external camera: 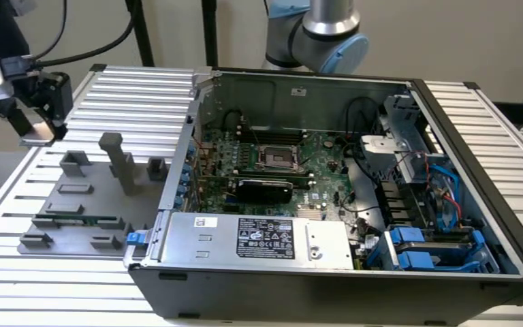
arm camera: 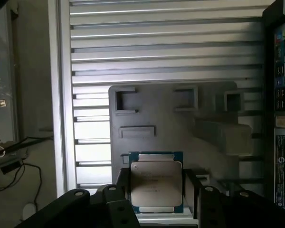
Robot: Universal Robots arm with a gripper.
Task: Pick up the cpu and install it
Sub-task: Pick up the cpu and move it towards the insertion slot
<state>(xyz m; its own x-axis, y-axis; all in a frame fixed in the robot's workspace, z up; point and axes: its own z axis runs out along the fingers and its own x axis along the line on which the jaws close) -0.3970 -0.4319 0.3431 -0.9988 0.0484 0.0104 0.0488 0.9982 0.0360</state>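
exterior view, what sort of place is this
Probably a robotics lab bench for PC assembly: an open computer case on a slatted aluminium table, a grey parts fixture beside it, and a robot arm behind.

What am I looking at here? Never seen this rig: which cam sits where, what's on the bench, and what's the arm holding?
It is one robot arm with a two-finger gripper at its end.

The exterior view comes from a camera off the arm and takes in the whole bench. An open computer case sits on a ribbed metal table, and inside it is the motherboard with its cpu socket. At that view's left is a grey parts fixture with a green memory stick lying on it.

The wrist view comes from a camera riding on the arm, looking past the fingers. They stand on either side of the cpu and grip it, raised above the fixture. The cpu is not yet in the socket.
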